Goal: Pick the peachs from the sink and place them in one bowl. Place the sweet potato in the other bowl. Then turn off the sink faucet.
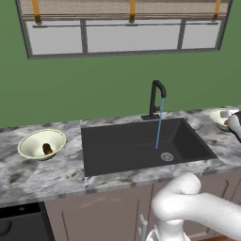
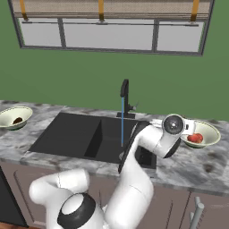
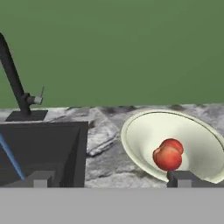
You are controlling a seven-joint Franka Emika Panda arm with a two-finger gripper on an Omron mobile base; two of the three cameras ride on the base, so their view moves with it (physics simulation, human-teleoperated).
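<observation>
Hand (image 3: 109, 179) hung wide open, empty, beside right bowl (image 3: 199, 135) on desk (image 3: 105, 148). Peaches (image 3: 168, 155) lay inside bowl. Sweet potato (image 1: 47, 148) sat in left bowl (image 1: 33, 139). Faucet (image 1: 156, 96) ran water. Risk: arm swinging toward faucet could clip bowl rim, spilling peaches.

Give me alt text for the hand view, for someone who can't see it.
Two peaches sit together in a pale bowl on the grey marbled counter, right of the black sink. The black faucet stands at left, its blue water stream running. The end effector is open.
</observation>
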